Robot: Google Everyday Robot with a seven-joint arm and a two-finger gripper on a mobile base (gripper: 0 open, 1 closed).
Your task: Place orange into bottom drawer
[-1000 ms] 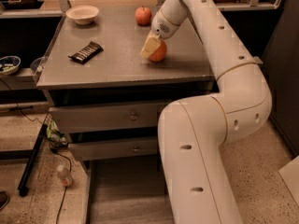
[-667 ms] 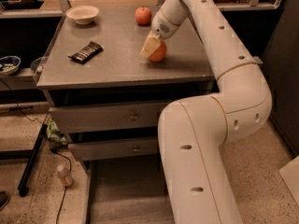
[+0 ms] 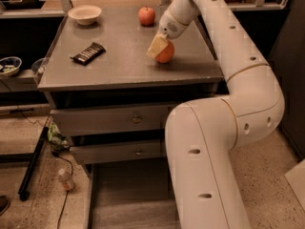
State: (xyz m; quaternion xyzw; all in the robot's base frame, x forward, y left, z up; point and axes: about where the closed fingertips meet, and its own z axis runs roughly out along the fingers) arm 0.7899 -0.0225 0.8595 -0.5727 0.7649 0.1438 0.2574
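The orange [image 3: 167,54] rests on the grey cabinet top [image 3: 119,66], towards its right side. My gripper [image 3: 161,50] has come down from the upper right and is right at the orange, its cream tip covering the fruit's left side. The bottom drawer [image 3: 124,190] is pulled out at floor level below the cabinet, showing a plain grey floor. My own white arm [image 3: 214,142] hides its right part.
A redder apple [image 3: 147,15] and a white bowl [image 3: 85,14] sit at the back of the top, with a dark snack bar [image 3: 87,53] on the left. Two upper drawers with knobs [image 3: 136,119] are closed. A small bottle [image 3: 66,179] and a black stand leg [image 3: 31,166] are on the floor at left.
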